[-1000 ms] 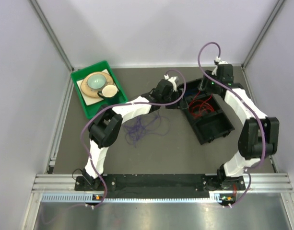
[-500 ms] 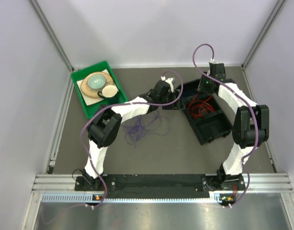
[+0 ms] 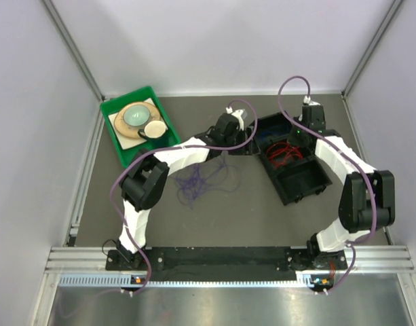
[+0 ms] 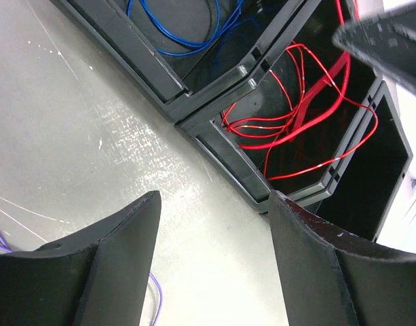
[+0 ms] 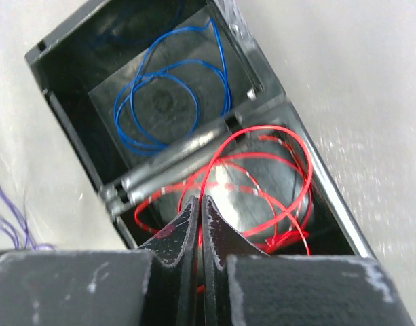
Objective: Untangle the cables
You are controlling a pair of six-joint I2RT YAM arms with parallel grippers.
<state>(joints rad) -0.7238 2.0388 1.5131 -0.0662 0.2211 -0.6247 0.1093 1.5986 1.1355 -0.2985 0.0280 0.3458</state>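
A loose tangle of purple cables [image 3: 197, 180] lies on the table left of a black box [image 3: 322, 178] with three compartments. Blue cables [image 5: 148, 70] are coiled in the far compartment and red cables [image 5: 258, 155] in the middle one; the near compartment shows nothing inside. My right gripper [image 5: 199, 200] hangs over the middle compartment, shut on a red strand that runs up between its fingertips. My left gripper [image 4: 214, 204] stands open over bare table at the box's left corner. Nothing is between its fingers, and a purple strand [image 4: 155, 299] lies beside its left finger.
A green tray [image 3: 123, 153] with a wooden plate and a bowl sits at the back left. Grey walls with metal posts close in the table on three sides. The arms' mauve hoses loop above the box.
My right gripper has gone from open to shut, pinching a red strand over the middle compartment, and its arm has shifted slightly. The left arm has barely moved.
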